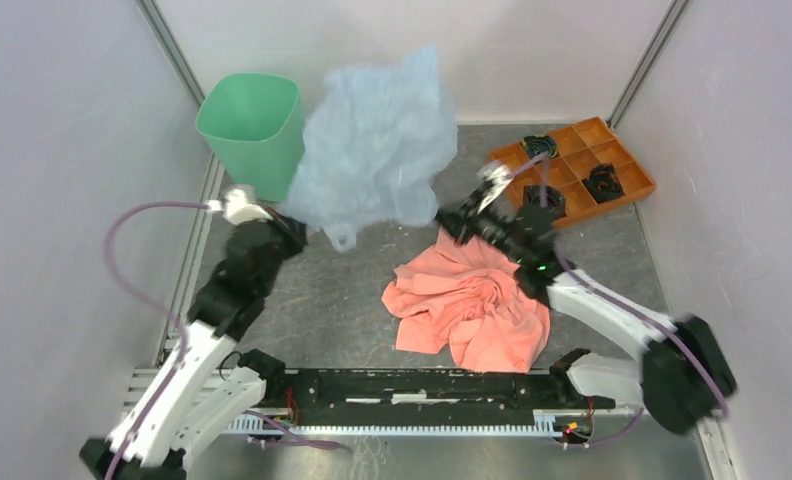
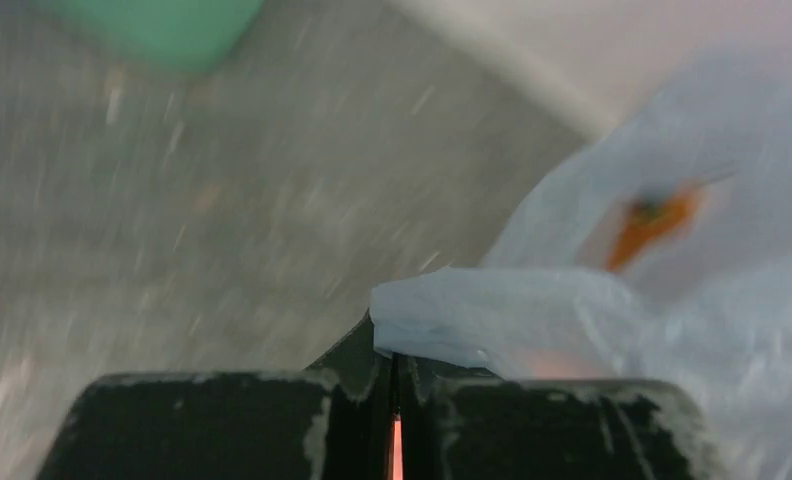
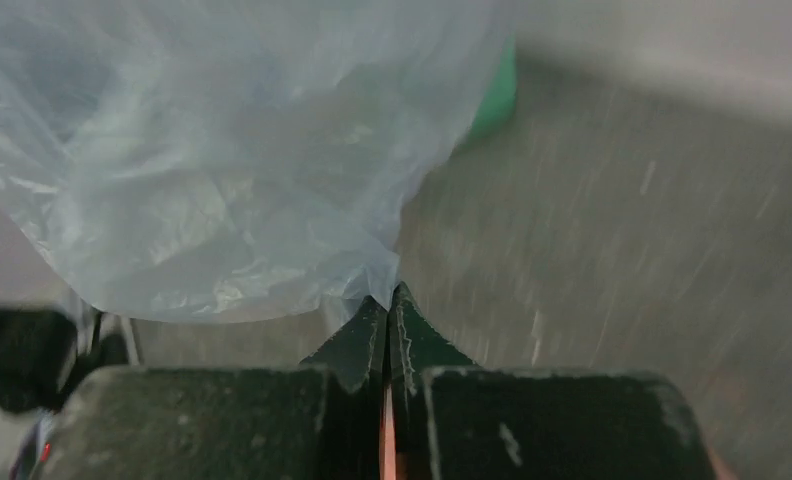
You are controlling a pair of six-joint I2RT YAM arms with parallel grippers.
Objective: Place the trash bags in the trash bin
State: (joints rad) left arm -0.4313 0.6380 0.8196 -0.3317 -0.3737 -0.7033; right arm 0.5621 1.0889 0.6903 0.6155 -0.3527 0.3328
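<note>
The trash bag [image 1: 377,150] hangs spread in the air over the far half of the bench [image 1: 342,300], stretched between the two arms. The left fingers [image 2: 364,372] are clenched tight, with a folded edge of the pale film caught right at their tips. The rest of the bag billows off to their right. The right fingers [image 3: 357,345] are likewise pressed together, and a gathered corner of the bag runs down into their tips and swells up and leftward above them. So each pair grasps one lower edge of the bag (both wrist views are blurred, but the pinches are plain).

The trash bin [image 1: 252,125] stands upright in the far left corner, mouth up. From above, the bag's left side overlaps its right wall. A salmon-pink cloth [image 1: 472,290] lies crumpled right of centre, nearer the front edge. An orange tray [image 1: 578,163] sits in the far right corner.
</note>
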